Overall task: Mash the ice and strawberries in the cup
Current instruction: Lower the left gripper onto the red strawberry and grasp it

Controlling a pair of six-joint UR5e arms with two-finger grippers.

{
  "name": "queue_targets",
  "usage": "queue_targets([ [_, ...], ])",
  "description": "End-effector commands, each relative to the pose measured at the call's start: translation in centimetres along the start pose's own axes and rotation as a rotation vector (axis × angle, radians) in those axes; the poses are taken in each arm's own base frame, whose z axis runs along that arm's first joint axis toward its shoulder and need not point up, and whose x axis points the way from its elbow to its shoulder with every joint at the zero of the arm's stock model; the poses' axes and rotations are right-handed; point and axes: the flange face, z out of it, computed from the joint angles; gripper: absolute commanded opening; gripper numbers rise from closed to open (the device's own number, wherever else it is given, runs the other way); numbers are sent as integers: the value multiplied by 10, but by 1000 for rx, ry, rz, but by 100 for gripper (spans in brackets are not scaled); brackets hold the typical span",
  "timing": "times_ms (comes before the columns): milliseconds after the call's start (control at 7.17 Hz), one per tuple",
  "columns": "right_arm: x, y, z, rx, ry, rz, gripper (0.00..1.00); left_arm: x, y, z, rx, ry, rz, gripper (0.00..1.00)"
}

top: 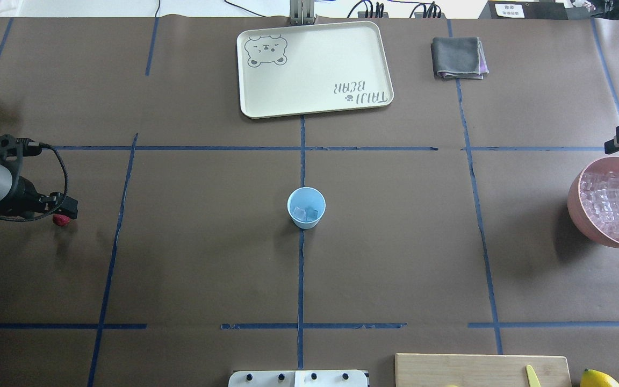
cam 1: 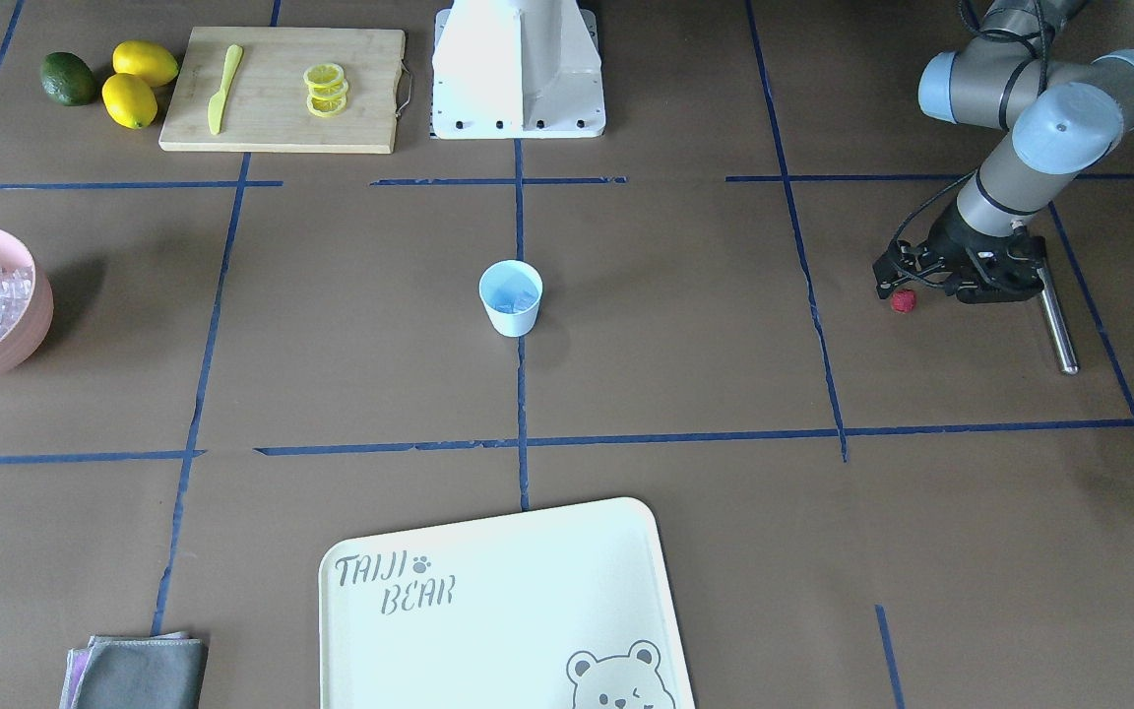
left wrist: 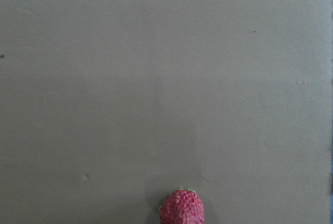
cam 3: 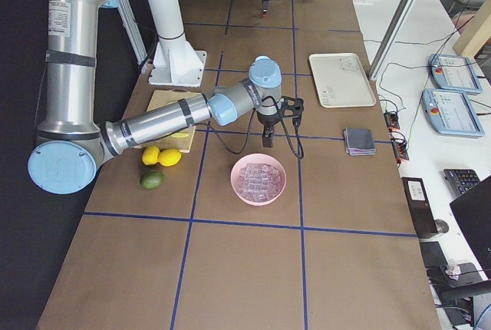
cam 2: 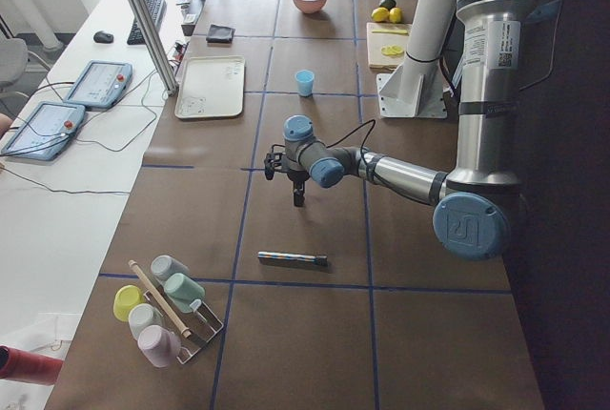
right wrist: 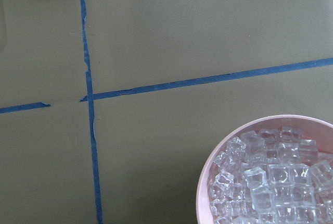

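Cups six, strawberry (cam 1: 904,300) one, lemons (cam 1: 145,63) two, bowl (cam 1: 40,315) one.

Matt brown paper (cam 1: 685,354) covers the table. A pale wood cutting board (cam 1: 272,128) lies upper left, with a shiny metal rod (cam 1: 1059,325) at right. Also pictured: glassy ice (right wrist: 270,182), a bumpy red strawberry (left wrist: 181,208) and soft grey cloth (top: 457,57).

You see a light-blue cup (top: 306,195) at centre, a red bumpy strawberry (cam 1: 903,300), clear ice (top: 613,207) in a pink bowl (top: 576,210), and a brown tabletop (top: 180,242) with blue lines.
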Motion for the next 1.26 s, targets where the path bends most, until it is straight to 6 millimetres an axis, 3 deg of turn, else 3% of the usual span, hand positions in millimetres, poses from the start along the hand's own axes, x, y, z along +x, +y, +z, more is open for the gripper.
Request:
queue_targets([
  [0, 4, -1, 0, 2, 3, -4, 100, 1, 0, 9, -7, -3, -10, 100],
  [279, 6, -3, 3, 4, 13, 0, 100, 8, -6, 21, -17, -7, -7, 100],
  [698, 6, -5, 4, 5, 14, 0, 100, 13, -8, 20, -14, -1, -4, 97],
  [837, 6, -5, 4, 7, 15, -1, 100, 10, -6, 20, -16, -5, -7, 88],
  [977, 5, -6, 4, 8, 13, -3, 100, 7, -6, 21, -17, -8, -12, 67],
  [1116, 5, -6, 4, 8, 13, -3, 100, 8, -5, 18, -15, -5, -12, 30],
])
